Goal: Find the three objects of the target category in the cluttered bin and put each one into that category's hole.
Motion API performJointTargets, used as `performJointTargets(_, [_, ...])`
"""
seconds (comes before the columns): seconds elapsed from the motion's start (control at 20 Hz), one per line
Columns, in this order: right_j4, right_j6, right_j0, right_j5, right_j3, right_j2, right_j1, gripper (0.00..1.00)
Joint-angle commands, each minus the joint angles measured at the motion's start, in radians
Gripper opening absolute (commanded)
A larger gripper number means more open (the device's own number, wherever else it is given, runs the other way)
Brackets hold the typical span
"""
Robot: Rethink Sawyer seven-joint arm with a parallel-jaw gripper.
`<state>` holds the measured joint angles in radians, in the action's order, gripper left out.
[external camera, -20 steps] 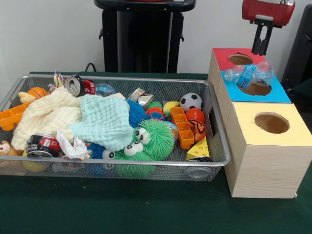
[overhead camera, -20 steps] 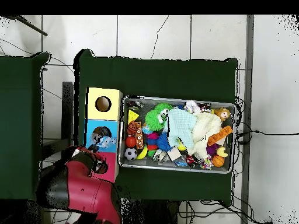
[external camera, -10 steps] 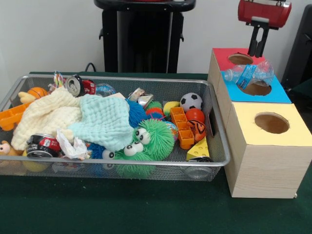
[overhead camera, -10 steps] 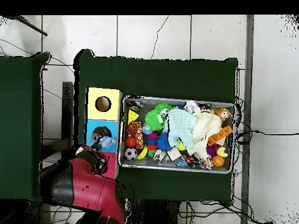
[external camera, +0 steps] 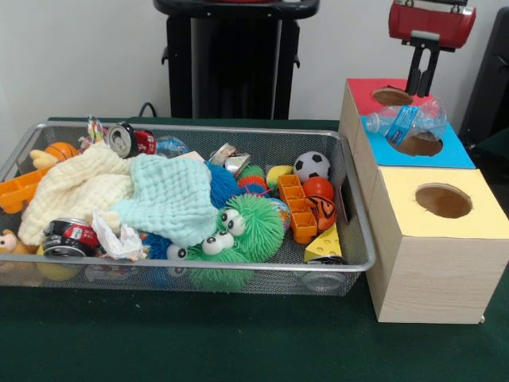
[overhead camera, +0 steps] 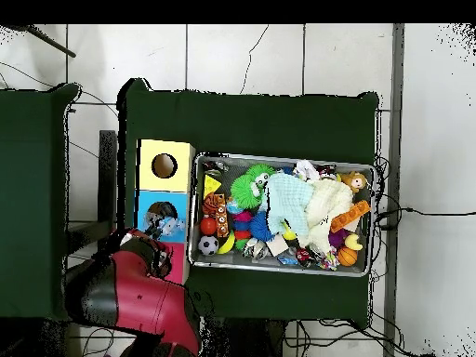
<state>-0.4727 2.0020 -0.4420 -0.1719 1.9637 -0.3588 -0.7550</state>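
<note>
The gripper [external camera: 421, 82] hangs above the red-topped box [external camera: 367, 93] at the far right of the table, its two dark fingers close together and pointing down with nothing between them; whether they are fully closed cannot be told from either view. Just beside it, a clear crinkled bottle [external camera: 406, 121] with a blue label lies on its side on top of the blue-topped box [external camera: 453, 153], across the far rim of that box's round hole rather than dropped through it. Nearer the camera stands the yellow-topped box [external camera: 477, 223], its hole open. To the left of the boxes sits the wire mesh bin [external camera: 359, 239], crowded with toys: a cream cloth [external camera: 75, 189] and a pale blue cloth [external camera: 175, 197] lie draped over the middle, a green fuzzy toy with bulging eyes [external camera: 248, 225] lies near the front, a small soccer ball [external camera: 311, 165] rests toward the right end, and a red-and-black can [external camera: 70, 236] lies at the front left. From overhead, the red arm [overhead camera: 139, 297] covers the red box, next to the bin [overhead camera: 283, 269].
</note>
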Motion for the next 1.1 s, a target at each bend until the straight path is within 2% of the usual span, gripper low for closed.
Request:
performJointTargets(0.05, [0.023, 0.188, 0.037, 0.075, 0.076, 0.110, 0.035, 0.00])
performJointTargets(1.1, [0.024, 0.198, 0.050, 0.156, 0.087, 0.139, 0.074, 0.00])
